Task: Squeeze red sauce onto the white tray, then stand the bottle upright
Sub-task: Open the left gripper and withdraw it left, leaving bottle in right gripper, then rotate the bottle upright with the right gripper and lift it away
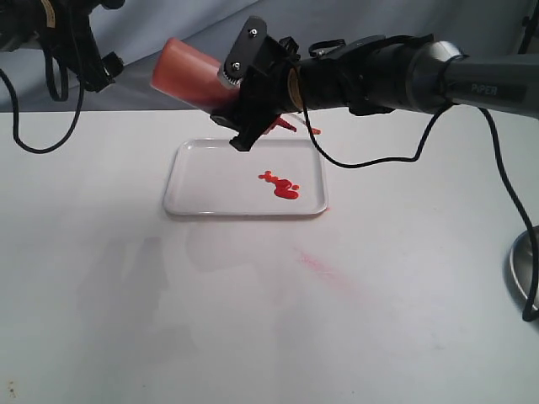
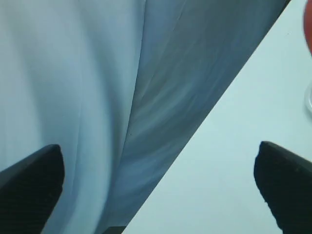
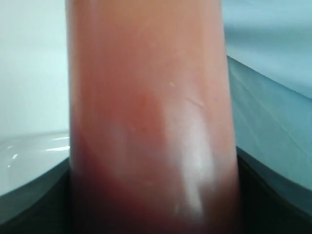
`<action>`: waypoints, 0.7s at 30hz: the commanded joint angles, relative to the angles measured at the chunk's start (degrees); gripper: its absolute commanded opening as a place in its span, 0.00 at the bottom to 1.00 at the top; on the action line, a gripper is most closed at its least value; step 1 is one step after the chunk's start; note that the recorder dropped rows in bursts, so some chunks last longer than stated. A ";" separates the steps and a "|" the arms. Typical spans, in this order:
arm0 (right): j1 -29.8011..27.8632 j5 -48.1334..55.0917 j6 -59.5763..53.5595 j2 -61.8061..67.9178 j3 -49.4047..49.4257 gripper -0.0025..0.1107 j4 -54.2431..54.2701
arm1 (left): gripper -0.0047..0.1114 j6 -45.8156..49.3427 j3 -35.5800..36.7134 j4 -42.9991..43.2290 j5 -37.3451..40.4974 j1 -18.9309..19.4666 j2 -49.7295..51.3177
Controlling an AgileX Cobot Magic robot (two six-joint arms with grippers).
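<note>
— Bottle [image 1: 187, 71]: where is it?
— Off the table [image 1: 253, 337], tilted above the far edge of the white tray [image 1: 194, 185]. Its base is raised to the left and its nozzle [image 1: 285, 124] points down toward the tray.
— What holds it?
— The right gripper [image 1: 246, 105]. Its jaws pinch the bottle around the body, and the orange-red wall fills the right wrist view.
— And the sauce?
— The red sauce [image 1: 282, 185] lies as a glossy blob with a few small drops on the tray's right half.
— The left gripper [image 2: 158, 180]?
— Raised at the far left, well apart from the tray, jaws spread wide with nothing between them.
— Anything else?
— A faint pink smear [image 1: 318, 264] on the table just in front of the tray.
</note>
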 commanded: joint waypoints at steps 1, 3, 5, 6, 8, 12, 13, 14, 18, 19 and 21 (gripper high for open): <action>0.33 2.82 -5.18 -1.04 0.09 0.02 0.92 | 0.94 -0.80 -0.25 -1.32 -0.45 0.29 -0.60; 0.33 4.86 -6.31 -1.04 0.09 0.02 0.92 | 0.94 -0.80 -0.25 -1.32 -0.96 0.27 -0.60; 0.33 6.73 -7.97 -1.04 0.09 0.02 0.92 | 0.94 -0.80 -0.25 -1.32 -1.51 0.27 -0.60; 0.33 7.28 -9.02 -1.04 0.09 0.02 0.92 | 0.94 -0.80 -0.25 -1.32 -1.51 0.27 -0.60; 0.33 8.35 -10.65 -1.04 0.09 0.02 0.92 | 0.94 -0.80 -0.25 -1.32 -1.68 0.27 -0.60; 0.33 8.50 -14.19 -2.18 1.37 0.02 0.92 | 0.94 -0.67 -0.25 -1.32 -1.74 0.27 -0.60; 0.33 8.64 -15.38 -2.70 2.24 0.02 0.92 | 0.94 -0.67 -0.25 -1.32 -1.74 0.27 -0.60; 0.33 9.36 -17.18 -3.32 3.22 0.02 0.92 | 0.94 -0.67 -0.25 -1.32 -1.74 0.27 -0.60; 0.52 11.21 -23.72 -5.57 6.36 0.02 0.92 | 0.94 -0.69 -0.25 -1.32 -1.87 0.27 -0.60; 0.58 11.21 -24.78 -5.98 6.88 0.02 0.92 | 0.94 -0.69 -0.25 -1.32 -1.87 0.27 -0.60; 1.09 10.77 -28.61 -6.54 8.03 0.02 0.92 | 0.94 -0.69 -0.25 -1.32 -1.87 0.27 -0.60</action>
